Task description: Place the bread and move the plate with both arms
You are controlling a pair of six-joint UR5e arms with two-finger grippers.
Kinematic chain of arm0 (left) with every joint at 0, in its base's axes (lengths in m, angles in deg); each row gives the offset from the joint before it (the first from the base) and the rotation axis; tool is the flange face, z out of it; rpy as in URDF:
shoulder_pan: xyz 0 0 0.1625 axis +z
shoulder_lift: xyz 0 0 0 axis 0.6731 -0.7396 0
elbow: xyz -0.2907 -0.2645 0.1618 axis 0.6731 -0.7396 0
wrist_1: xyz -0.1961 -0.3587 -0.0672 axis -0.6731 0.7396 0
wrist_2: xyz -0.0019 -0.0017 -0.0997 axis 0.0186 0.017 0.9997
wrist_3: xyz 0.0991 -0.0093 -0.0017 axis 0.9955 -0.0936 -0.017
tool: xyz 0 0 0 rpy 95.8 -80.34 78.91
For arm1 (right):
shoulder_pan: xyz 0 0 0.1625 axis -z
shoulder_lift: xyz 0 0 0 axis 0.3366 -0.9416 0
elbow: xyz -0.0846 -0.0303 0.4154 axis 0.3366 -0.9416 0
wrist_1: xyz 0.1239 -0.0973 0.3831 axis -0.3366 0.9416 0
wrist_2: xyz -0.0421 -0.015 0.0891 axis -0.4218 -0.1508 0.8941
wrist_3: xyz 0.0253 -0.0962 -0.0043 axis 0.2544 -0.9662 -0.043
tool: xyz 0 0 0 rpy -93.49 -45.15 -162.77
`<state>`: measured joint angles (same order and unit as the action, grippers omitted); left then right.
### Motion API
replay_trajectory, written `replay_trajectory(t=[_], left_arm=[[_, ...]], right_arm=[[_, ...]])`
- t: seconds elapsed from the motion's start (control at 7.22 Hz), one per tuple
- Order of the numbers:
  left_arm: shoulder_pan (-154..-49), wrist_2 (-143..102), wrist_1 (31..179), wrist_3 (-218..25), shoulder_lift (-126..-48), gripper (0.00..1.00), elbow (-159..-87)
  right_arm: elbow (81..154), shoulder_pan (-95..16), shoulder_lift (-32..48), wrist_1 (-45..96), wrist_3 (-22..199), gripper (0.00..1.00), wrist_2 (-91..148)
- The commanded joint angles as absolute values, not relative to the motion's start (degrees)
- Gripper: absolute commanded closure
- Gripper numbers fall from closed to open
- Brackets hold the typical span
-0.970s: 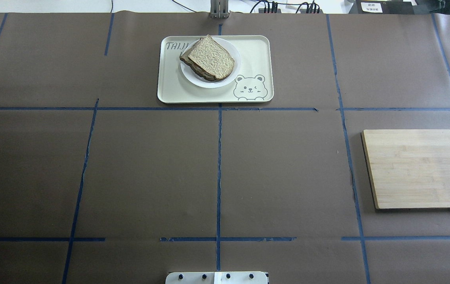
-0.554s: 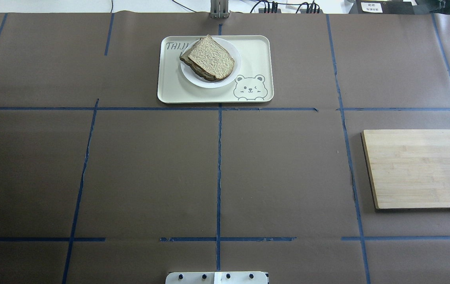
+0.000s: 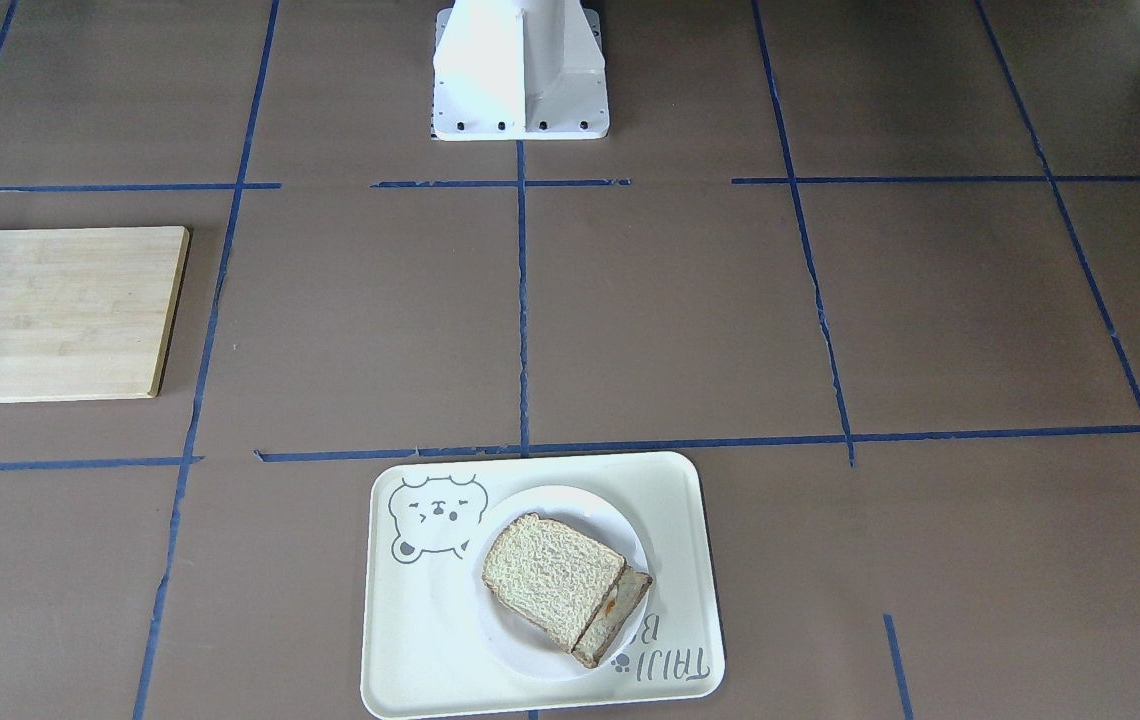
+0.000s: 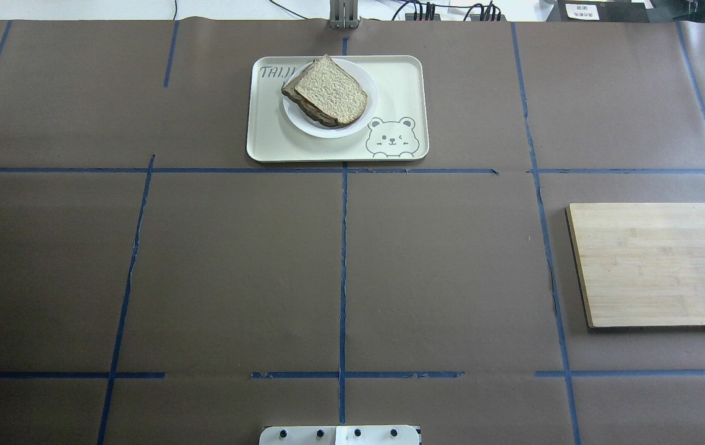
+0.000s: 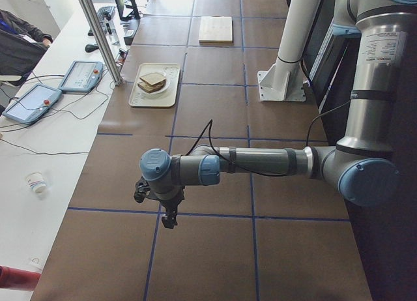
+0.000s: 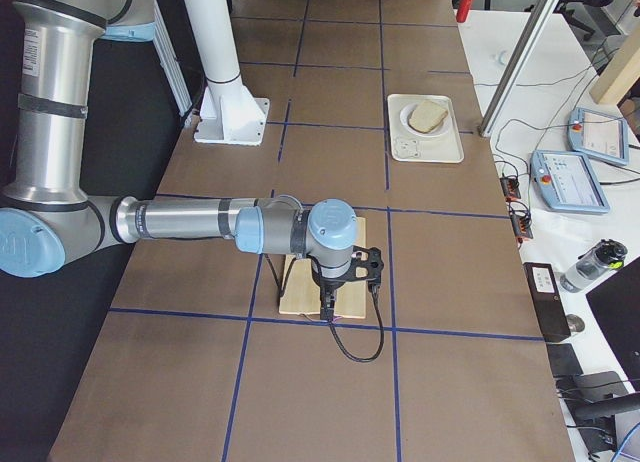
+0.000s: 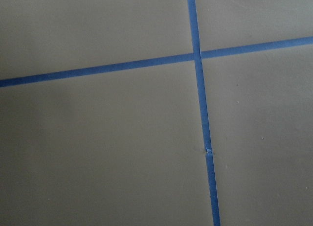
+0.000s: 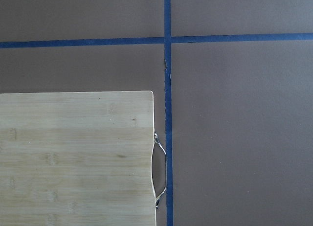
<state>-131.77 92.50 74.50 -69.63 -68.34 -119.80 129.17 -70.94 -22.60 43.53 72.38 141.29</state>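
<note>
Overhead exterior showed the bread on the plate, on the tray at the tabletop's far edge. Whether left gripper and right gripper were spread could not be told.

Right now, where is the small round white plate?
In the overhead view, the small round white plate sits on the cream rectangular bear tray at the far centre of the table, carrying stacked wholemeal bread slices.
</note>
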Motion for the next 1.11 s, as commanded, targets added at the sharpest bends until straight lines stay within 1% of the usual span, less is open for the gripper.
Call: replay_trajectory(t=[0.0, 0.28, 0.83, 0.97], left_arm=[[-132.5, 92.6, 74.1, -69.5, -67.3, 0.00, -121.7], [-132.6, 92.5, 71.8, -69.5, -66.1, 0.00, -123.8], [-132.6, 91.9, 71.6, -69.1, -65.9, 0.00, -123.9], [-132.6, 91.9, 71.6, -69.2, -65.9, 0.00, -123.7]], right_arm=[[129.1, -70.9, -22.5, 43.5, 72.5, 0.00, 141.3], [129.1, -70.9, -22.2, 43.5, 72.6, 0.00, 141.3], [128.5, -70.9, -22.3, 43.6, 72.7, 0.00, 141.1], [127.3, -71.2, -22.5, 43.6, 72.8, 0.00, 141.2]])
